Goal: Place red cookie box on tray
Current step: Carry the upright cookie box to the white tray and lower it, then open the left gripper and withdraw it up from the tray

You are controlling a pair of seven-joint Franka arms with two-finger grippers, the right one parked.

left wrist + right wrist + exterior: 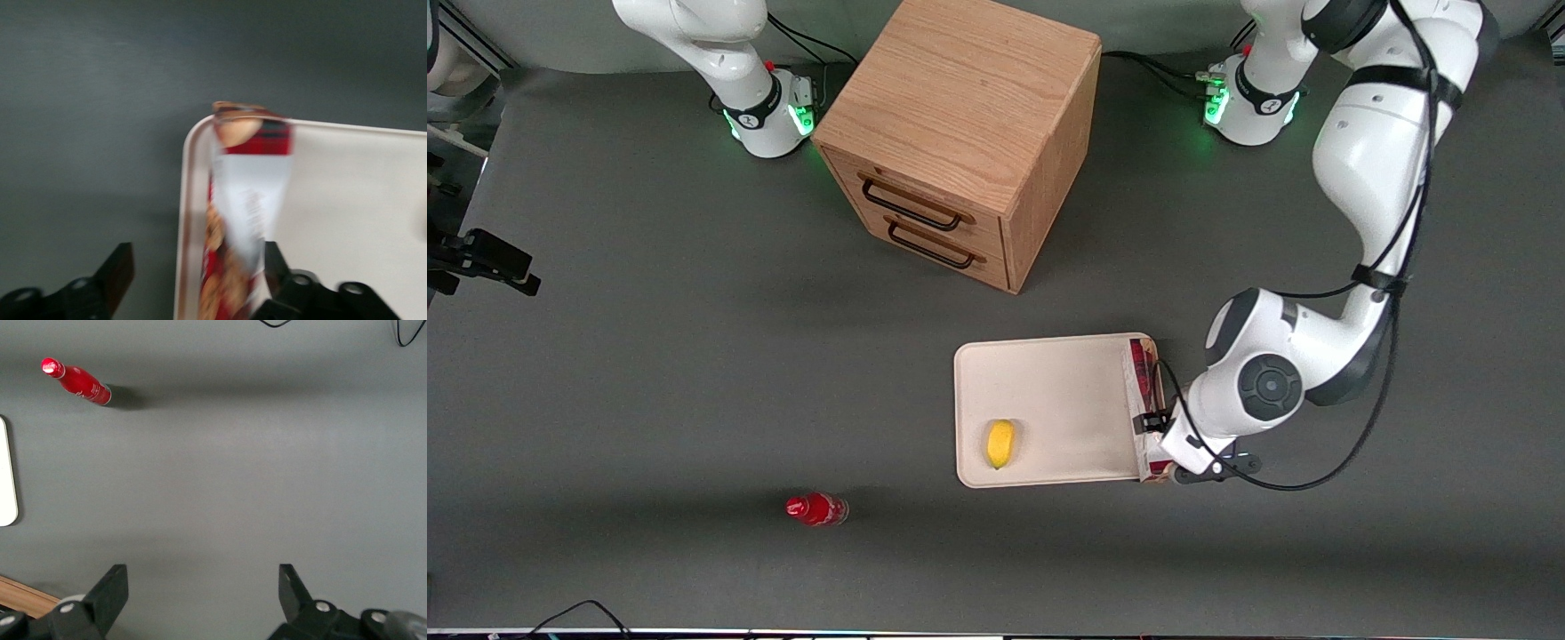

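Red cookie box (1144,411) lies along tray (1049,391) edge toward working arm's end, tilted on rim. Gripper (193,280) spread wide around box, neither finger touching it. Lemon (1000,443) on tray; red bottle (815,509) on surface.

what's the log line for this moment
step: release | gripper: open, above tray edge | red cookie box: on edge along tray rim, between fingers | lemon: on tray
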